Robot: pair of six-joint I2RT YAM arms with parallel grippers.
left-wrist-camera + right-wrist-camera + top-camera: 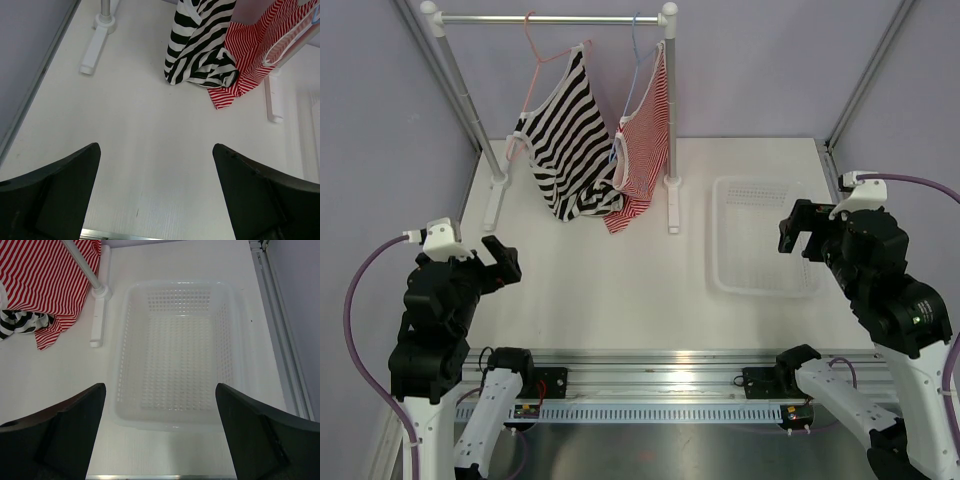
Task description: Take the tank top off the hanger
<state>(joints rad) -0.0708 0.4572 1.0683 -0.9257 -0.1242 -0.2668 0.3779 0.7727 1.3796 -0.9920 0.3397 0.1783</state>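
Hanging against the red top (648,140), the tank top (570,140) could snag it or yank its pink hanger (534,55) off; left fingers (55,195) and right fingers (260,435) apart, empty.

The tank top (570,140), a small sleeveless piece with bold black-and-white stripes and white trim, hung on the hanger (536,50) near the far edge of the tabletop, left of its middle. It hung at a slant, its hem bunched down at the tabletop. The hanger was thin pink wire, hook uppermost, with a strap over its right end.
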